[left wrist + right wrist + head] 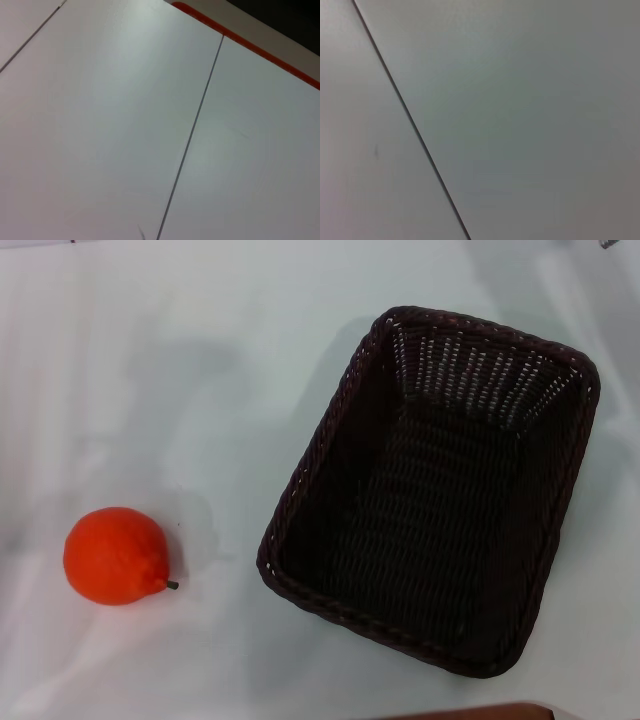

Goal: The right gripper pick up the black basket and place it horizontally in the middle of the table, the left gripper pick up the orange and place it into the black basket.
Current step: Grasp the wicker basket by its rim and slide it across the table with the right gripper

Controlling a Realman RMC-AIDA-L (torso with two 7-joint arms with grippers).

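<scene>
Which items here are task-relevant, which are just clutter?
Job: basket, empty, standing at an angle on the table; orange, to its left, apart from it.
Lying about: nothing else on the table; only a brown edge at the head view's bottom. No pincer in view.

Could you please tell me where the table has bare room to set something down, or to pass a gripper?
The table is bare behind the orange, and between the orange and the black basket. The right side is crowded: the basket nearly fills it, leaving narrow strips. Neither gripper shows.
</scene>
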